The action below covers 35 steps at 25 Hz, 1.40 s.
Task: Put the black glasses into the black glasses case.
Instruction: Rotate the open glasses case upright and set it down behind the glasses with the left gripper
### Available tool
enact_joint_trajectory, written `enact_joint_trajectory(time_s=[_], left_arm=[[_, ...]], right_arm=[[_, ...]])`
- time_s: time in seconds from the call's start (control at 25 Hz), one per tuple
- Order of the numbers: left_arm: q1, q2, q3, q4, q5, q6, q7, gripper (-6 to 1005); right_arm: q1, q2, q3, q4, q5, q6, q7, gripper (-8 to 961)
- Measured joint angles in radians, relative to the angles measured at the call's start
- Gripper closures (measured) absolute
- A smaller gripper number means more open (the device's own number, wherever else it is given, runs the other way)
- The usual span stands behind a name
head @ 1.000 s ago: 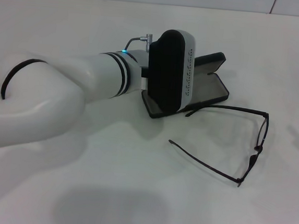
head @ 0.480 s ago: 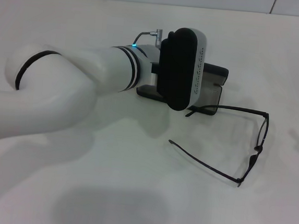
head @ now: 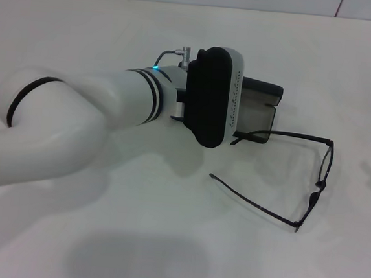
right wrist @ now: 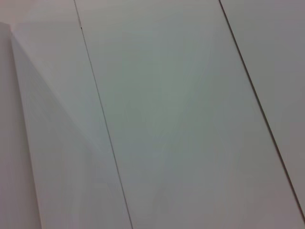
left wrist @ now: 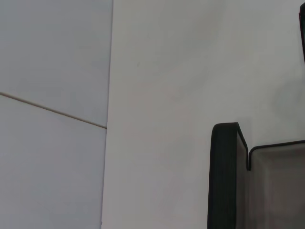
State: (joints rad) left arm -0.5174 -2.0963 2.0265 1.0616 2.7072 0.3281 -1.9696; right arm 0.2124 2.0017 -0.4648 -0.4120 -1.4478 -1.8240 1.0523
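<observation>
Left arm, glossy white shell with black joint rings, reaches across the white table (head: 163, 241). Its left gripper (head: 230, 107) sits at the black glasses case (head: 260, 113), hidden behind a tall black-faced wrist housing; cannot tell whether it grips anything. Case: matte black hard shell, rounded corners, lid open, grey felt lining showing (left wrist: 276, 191). The black glasses (head: 299, 181) lie unfolded just beside the case: thin black frame, slim curved temples, one tip nearly touching it. Right arm out of sight.
</observation>
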Motion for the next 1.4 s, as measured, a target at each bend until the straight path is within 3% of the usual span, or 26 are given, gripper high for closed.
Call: enact_joint_trajectory(time_s=[0.28, 1.16, 1.4], left_arm=[[0.027, -0.002, 0.009, 0.037, 0.0, -0.005, 0.0, 599], [0.03, -0.003, 0.004, 0.08, 0.001, 0.03, -0.016, 612], [0.032, -0.003, -0.002, 0.108, 0.02, 0.072, -0.017, 711]], right_arm=[[0.006, 0.0, 0.0, 0.0, 0.0, 0.0, 0.0, 160], [0.006, 0.0, 0.0, -0.001, 0.001, 0.001, 0.0, 161], [0.007, 0.0, 0.0, -0.001, 0.001, 0.006, 0.0, 161]])
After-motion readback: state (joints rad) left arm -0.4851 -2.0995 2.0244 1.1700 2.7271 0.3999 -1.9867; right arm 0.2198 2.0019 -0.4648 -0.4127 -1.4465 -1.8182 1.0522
